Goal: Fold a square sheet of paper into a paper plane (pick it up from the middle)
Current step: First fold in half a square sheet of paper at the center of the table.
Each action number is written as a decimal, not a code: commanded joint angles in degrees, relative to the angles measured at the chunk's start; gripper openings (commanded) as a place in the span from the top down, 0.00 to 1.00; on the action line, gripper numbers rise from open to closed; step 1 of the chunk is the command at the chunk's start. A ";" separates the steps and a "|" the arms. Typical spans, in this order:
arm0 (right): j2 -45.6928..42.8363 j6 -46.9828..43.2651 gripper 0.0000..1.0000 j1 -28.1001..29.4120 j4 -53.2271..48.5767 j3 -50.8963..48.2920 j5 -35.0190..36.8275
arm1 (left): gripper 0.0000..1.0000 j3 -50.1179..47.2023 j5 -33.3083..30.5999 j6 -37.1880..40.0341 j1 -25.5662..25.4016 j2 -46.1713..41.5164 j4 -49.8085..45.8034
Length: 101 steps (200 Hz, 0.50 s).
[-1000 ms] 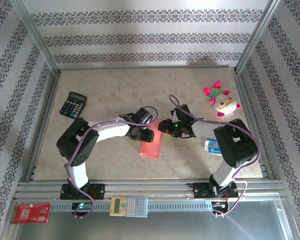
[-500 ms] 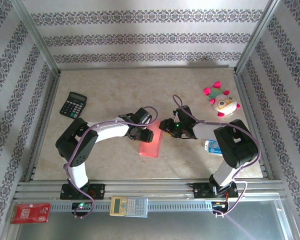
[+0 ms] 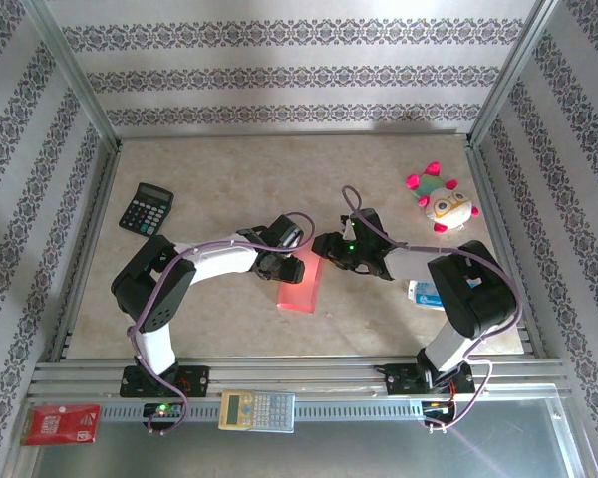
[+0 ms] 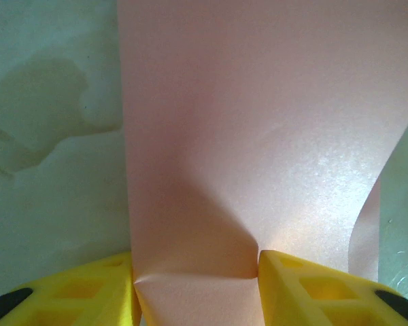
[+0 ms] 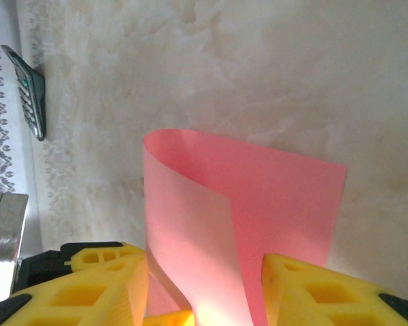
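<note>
the left gripper [image 4: 196, 263] has its yellow ribbed plastic fingers [image 4: 75, 292] about half apart. the square sheet of paper [image 4: 258, 122] fills the gap and touches both inner faces. a sharp crease runs straight across between the tips and soft buckles fan up from it, so the claw is clamped on the sheet. the right gripper [image 5: 204, 257] stands about as wide, with a loose curl of the same paper rising between its fingers; whether it grips, i cannot tell. the paper is thin, matte and salmon-pink, doubled into a long strip at the middle of the table [image 3: 229, 179], a beige marbled slab. at the far left lies a black calculator [image 3: 146, 209], at the far right a plush toy [image 3: 441, 204]. compared with a second ago, the right gripper has edged slightly far and left; the strip and the left gripper lie as before.
</note>
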 commanded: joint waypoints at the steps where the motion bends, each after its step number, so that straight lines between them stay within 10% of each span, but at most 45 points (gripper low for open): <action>1: -3.13 -5.19 0.53 -0.06 -7.01 0.93 4.16 | 0.50 -0.03 -1.93 -0.59 -0.41 1.44 -2.06; 101: 3.30 -6.25 0.60 3.51 -10.54 4.89 3.86 | 0.45 -0.34 -1.64 -0.91 -0.40 2.18 -2.52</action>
